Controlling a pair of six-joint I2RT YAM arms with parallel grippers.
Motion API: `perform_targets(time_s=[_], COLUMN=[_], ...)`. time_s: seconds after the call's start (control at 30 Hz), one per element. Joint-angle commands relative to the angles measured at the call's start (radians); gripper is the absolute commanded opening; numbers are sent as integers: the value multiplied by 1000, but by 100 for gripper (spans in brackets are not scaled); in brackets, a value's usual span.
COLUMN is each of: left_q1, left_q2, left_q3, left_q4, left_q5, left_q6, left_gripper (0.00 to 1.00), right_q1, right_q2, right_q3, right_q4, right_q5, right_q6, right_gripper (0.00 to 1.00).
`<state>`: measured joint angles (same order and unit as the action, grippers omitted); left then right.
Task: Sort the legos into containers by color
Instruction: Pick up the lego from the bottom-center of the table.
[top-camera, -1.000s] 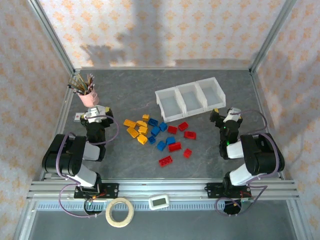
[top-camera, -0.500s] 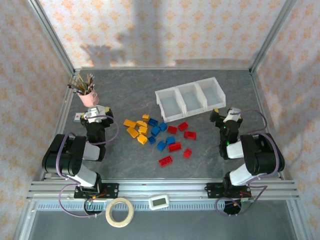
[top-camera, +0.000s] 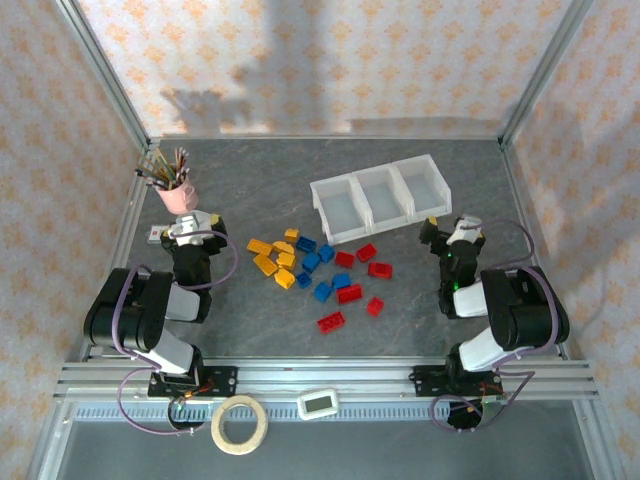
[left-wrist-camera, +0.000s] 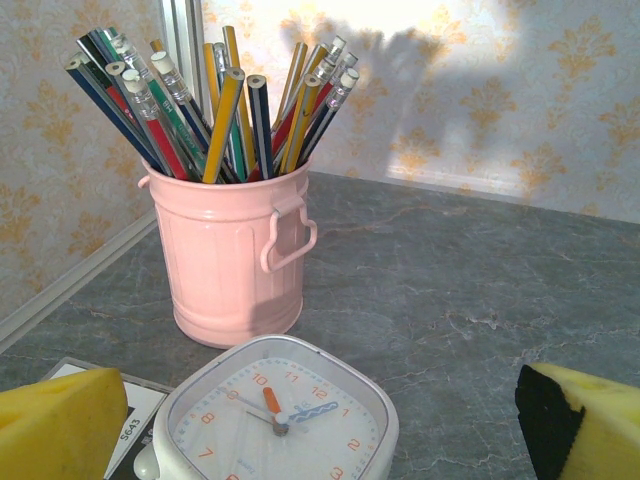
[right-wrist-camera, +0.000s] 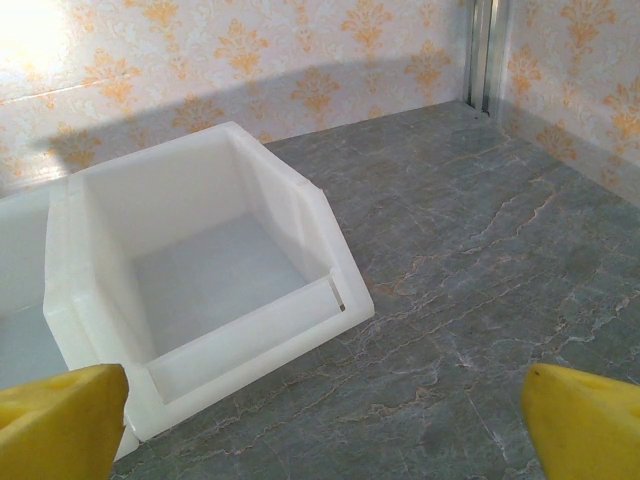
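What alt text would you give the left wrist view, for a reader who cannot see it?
A pink bucket-shaped cup full of coloured pencils stands on a grey marbled table. In front of it, at the bottom edge, lies a white rounded analog clock. The left pincer is open, its yellow fingertips in the two bottom corners.

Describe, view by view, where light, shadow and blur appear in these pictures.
Top external: even light, faint shadows on the back wall, legos crisp. Left wrist: sunlit wall carries pencil shadows behind the pink cup; near yellow pads look soft. Right wrist: bright glare on the wall upper left, a shadow band behind the bin.
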<state>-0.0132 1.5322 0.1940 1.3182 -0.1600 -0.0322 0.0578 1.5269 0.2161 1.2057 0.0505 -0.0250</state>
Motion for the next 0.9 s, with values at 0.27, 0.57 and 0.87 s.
perform_targets(time_s=[0.27,0.57,0.87], left_q1=[-4,-4,-1], left_q2=[-92,-346,-535], left_q3=[-28,-2,86], left_q4=[7,-305,-604], left_q5=[65,57,63], left_q6=[17,-80,-268], left_gripper=[100,100,100], right_q1=[-6,-6,-7], right_q2=[-76,-311,-489], right_q3=[8,74,196], right_q4=[-15,-303,-698], right_q5=[-20,-22,-2], right_q6=[-21,26,406], right_gripper=[100,100,100])
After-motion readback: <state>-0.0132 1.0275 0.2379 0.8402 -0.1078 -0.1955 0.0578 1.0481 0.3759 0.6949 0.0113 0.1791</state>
